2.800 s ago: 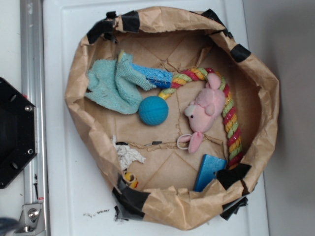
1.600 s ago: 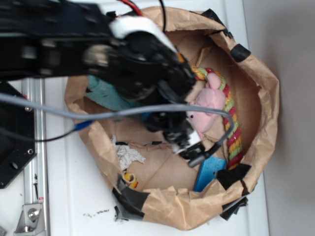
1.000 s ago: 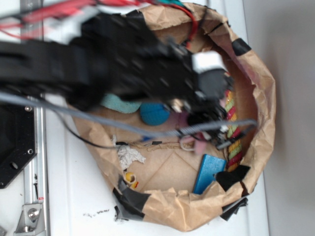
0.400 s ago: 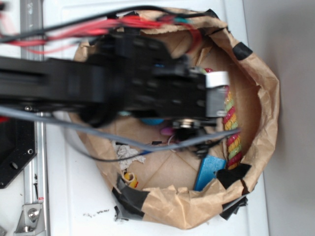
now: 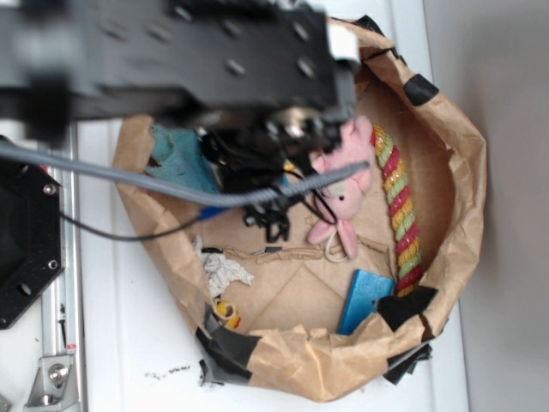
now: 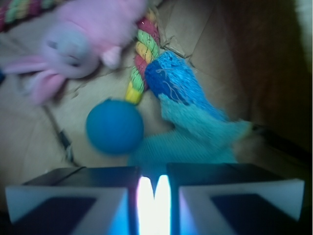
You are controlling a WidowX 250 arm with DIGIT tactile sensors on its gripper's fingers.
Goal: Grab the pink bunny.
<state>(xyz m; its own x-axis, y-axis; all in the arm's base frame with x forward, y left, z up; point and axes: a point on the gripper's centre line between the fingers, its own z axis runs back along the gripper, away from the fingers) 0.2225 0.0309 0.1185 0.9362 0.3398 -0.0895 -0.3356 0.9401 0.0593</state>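
Gripper (image 6: 154, 188) is seen clenched at the bottom of the wrist view, jaws drawn together to a thin bright slit with nothing caught between them. The pink bunny (image 6: 80, 36) is lying free, ahead and to the left of the fingertips, leaned against the braided rope (image 6: 142, 44). The blue ball (image 6: 115, 126) is found nearer, just ahead-left, and the teal cloth (image 6: 195, 122) ahead-right. Everything is kept in by the paper bag's wall (image 5: 463, 172). Grasp is judged not made: reopening and a move forward-left are needed.
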